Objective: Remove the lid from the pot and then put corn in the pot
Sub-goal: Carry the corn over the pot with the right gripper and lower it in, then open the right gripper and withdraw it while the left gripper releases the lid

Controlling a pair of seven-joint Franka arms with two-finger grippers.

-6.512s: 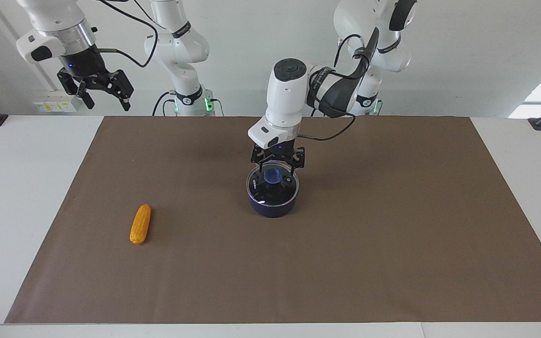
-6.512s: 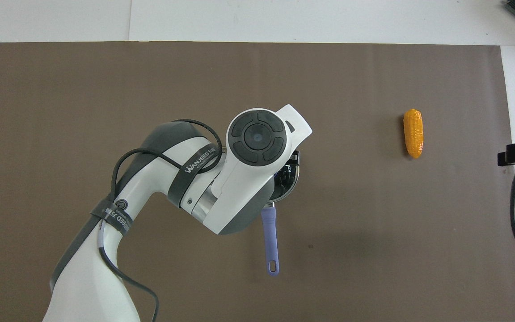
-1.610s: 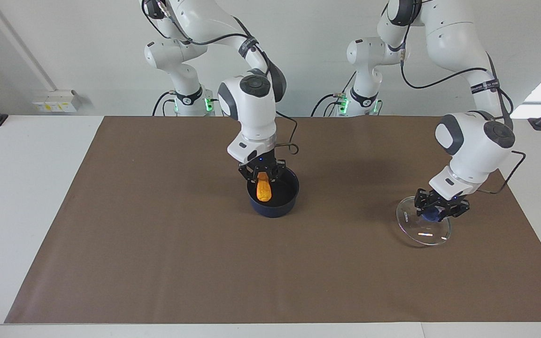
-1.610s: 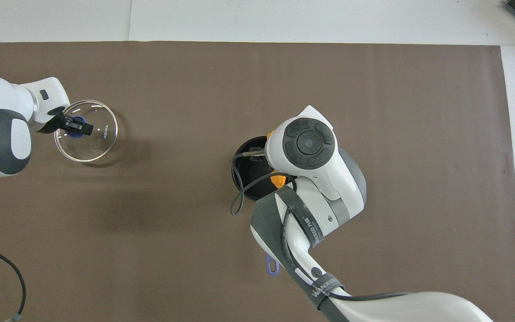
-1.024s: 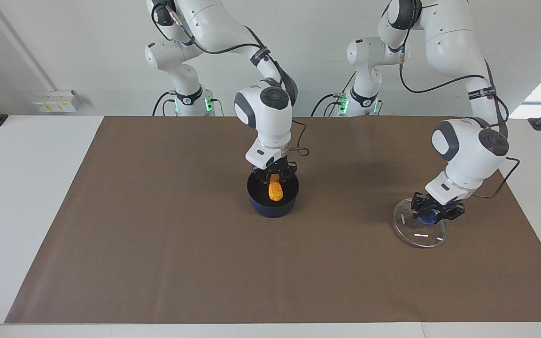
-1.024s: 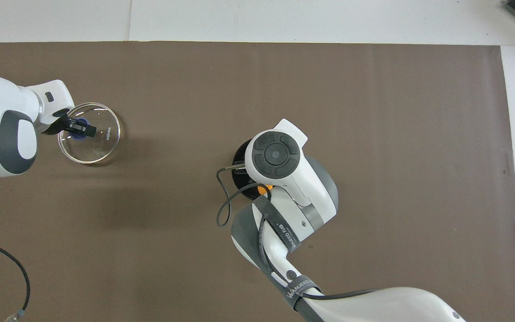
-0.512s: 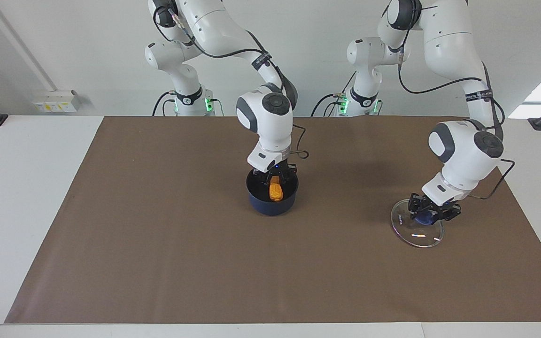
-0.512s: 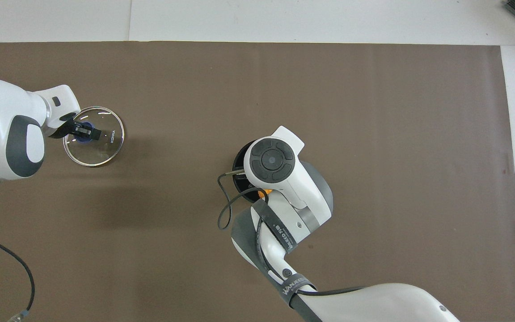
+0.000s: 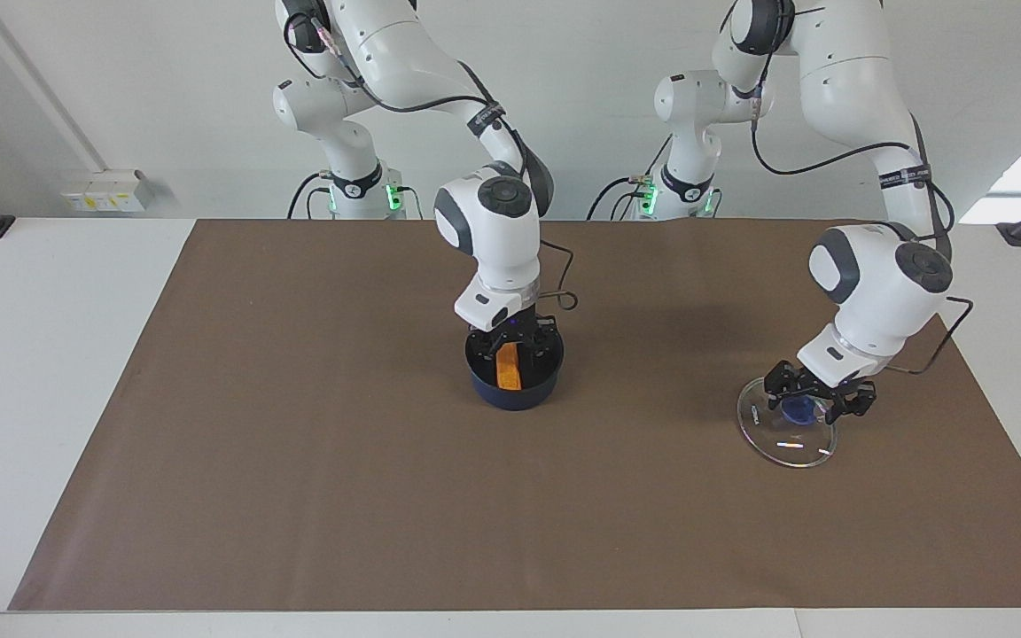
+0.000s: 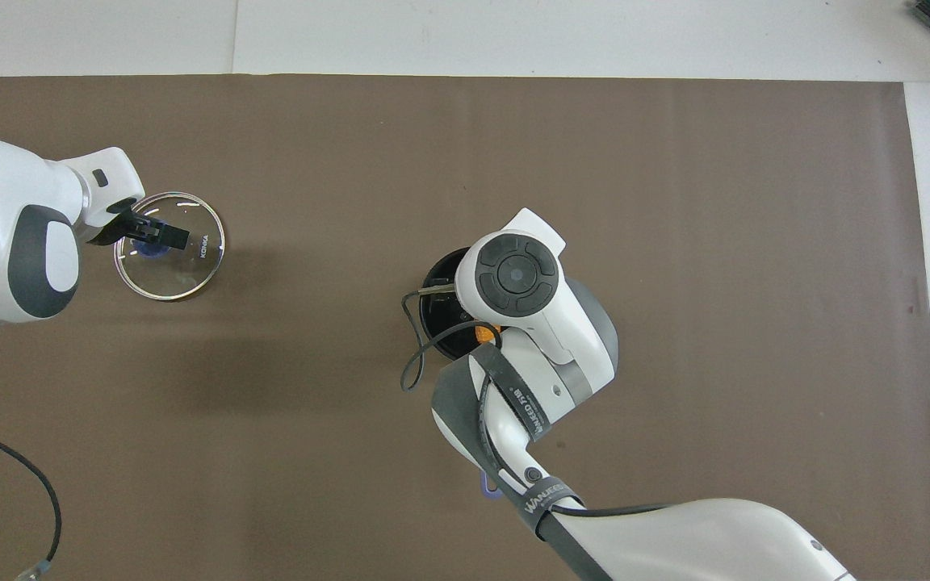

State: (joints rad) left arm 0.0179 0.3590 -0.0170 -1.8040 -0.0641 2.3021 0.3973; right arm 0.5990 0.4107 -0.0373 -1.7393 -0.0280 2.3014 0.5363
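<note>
Corn (image 9: 508, 369) in pot (image 9: 513, 388), lengthwise toward robots

A white table (image 9: 50, 354) covered by a brown mat (image 9: 315, 496), on which stand a dark blue pot (image 9: 510, 390) mid-mat and a glass lid (image 9: 785, 439) toward the left arm's end.

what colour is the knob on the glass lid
Blue: the knob sits at the centre of the clear lid, and it shows best in the facing view.
</note>
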